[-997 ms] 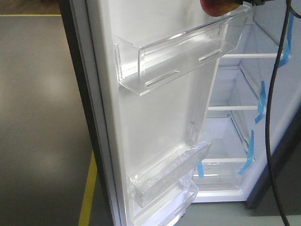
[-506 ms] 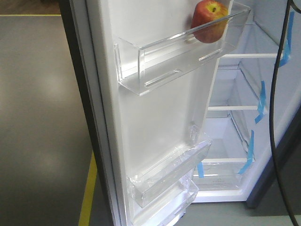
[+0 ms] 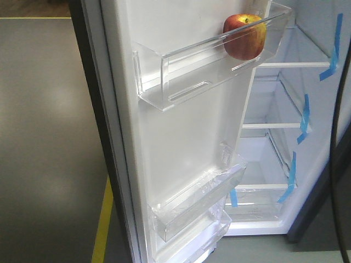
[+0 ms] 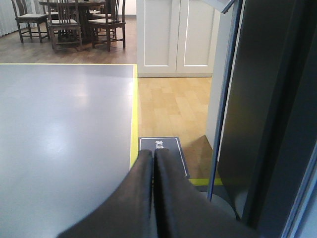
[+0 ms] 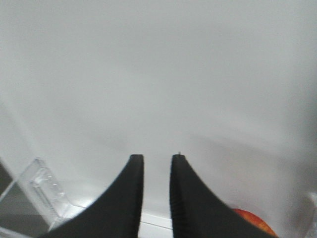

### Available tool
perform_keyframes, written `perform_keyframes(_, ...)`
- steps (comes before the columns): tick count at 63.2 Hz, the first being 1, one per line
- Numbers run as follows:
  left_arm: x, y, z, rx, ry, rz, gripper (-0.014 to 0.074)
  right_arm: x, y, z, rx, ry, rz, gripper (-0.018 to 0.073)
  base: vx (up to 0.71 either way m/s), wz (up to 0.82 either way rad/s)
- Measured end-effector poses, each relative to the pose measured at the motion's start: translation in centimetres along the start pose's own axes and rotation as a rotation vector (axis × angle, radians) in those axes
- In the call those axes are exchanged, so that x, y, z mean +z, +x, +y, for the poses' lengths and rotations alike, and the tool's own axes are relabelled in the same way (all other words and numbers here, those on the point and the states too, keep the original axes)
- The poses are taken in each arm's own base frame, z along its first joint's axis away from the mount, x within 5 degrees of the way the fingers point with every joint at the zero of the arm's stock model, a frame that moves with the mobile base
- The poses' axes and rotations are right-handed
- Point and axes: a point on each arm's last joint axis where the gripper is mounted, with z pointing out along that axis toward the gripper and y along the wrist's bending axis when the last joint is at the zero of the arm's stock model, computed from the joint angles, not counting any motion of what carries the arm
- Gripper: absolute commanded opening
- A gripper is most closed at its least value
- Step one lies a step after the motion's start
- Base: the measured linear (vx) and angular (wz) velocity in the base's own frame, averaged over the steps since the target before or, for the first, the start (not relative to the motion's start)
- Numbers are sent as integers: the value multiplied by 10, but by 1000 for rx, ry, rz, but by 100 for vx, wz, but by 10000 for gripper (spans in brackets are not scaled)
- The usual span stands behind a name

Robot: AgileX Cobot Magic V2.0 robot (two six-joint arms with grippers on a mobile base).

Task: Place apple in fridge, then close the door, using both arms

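Sitting in the upper door bin [image 3: 203, 68], the apple [image 3: 244, 36] is placed; the door [image 3: 181, 137] stands open, not yet closed. The right hand [image 5: 156, 163] is released and empty, the left hand [image 4: 153, 158] clenched on nothing.

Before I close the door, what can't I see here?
- Right wrist view: the small round red-and-yellow apple is mostly cut off by the bottom edge and the right gripper.
- Left wrist view: the shut left gripper faces the grey floor; no apple visible.
- Front view: neither gripper in frame; only a thin black cable shows.
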Motion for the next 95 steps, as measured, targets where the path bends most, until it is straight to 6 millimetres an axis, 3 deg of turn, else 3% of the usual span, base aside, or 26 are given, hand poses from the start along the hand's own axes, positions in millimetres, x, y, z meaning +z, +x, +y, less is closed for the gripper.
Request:
perform_keyframes(13,0,0,0,0,0,0,-6,-38,-19,57,-80,10,-41,-5,0,0)
perform_keyframes(23,0,0,0,0,0,0,-6,-68,-8,107,-147,27,-33,-5,0,0)
perform_keyframes(32,0,0,0,0,0,0,-6,-87,28,143,-152,88,-4,-5,0,0)
perform_keyframes(51,0,0,0,0,0,-1,-6,-117,140,201,-99,312,-84,-5,0,0)
perform_keyframes(63,0,-7,-1,-66,17,-75,-6,-124,203,222,-64,364,-71,-5,0,0)
perform_keyframes(75,-3,-23,-3,-201,56,-250,-6,-124,245,224,-6,435,-65,-5,0,0)
perform_keyframes(85,-8,-37,-3,-304,98,-406,-6,-123,256,223,16,443,-59,-5,0,0)
perform_keyframes(95,-16,-51,-3,-609,222,-561,-6,-123,256,222,18,448,-65,-4,0,0)
